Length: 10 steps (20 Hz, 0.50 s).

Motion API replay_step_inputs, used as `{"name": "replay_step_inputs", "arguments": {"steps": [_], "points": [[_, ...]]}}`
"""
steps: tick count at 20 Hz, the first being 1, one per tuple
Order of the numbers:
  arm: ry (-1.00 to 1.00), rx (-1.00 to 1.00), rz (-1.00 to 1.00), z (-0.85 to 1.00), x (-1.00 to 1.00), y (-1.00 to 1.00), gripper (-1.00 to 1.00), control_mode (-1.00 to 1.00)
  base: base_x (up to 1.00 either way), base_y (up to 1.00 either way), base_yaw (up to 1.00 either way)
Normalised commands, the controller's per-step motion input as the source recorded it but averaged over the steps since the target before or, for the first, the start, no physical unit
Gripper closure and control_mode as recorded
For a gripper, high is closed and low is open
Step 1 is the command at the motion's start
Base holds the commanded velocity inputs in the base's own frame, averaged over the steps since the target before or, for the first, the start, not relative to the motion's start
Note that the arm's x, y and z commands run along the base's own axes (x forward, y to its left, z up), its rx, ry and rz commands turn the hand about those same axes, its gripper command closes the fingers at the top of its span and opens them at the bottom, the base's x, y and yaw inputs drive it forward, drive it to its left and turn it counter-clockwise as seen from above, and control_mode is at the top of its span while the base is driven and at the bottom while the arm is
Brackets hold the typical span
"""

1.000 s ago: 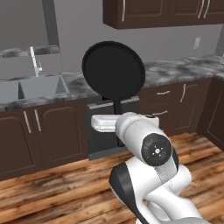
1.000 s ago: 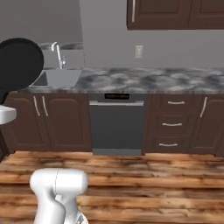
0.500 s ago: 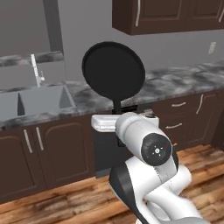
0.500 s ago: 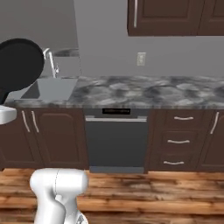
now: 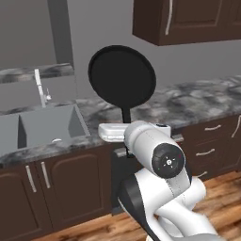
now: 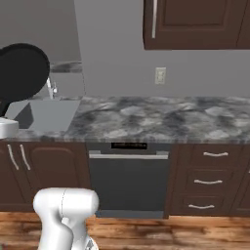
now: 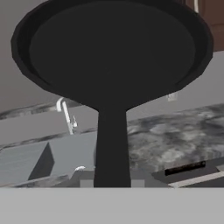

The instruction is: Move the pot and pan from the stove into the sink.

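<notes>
Gripper was clamped on the straight handle of the flat matte-black frying pan, holding it upright in the air in front of the marbled grey counter, right of the grey recessed sink and its silver faucet.

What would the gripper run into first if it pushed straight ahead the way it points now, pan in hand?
The gripper is shut on the pan by its handle. Straight on, the pan's far rim leads; it would likely meet the grey wall above the sink, though depth is unclear.
</notes>
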Motion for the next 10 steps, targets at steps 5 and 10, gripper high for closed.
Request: {"name": "replay_step_inputs", "arguments": {"steps": [5, 10], "points": [[0.0, 0.0, 0.0, 0.0, 0.0, 0.0, 1.0, 1.0, 0.7, 0.35, 0.0], [0.0, 0.0, 0.0, 0.0, 0.0, 0.0, 1.0, 1.0, 0.57, 0.45, 0.0]]}}
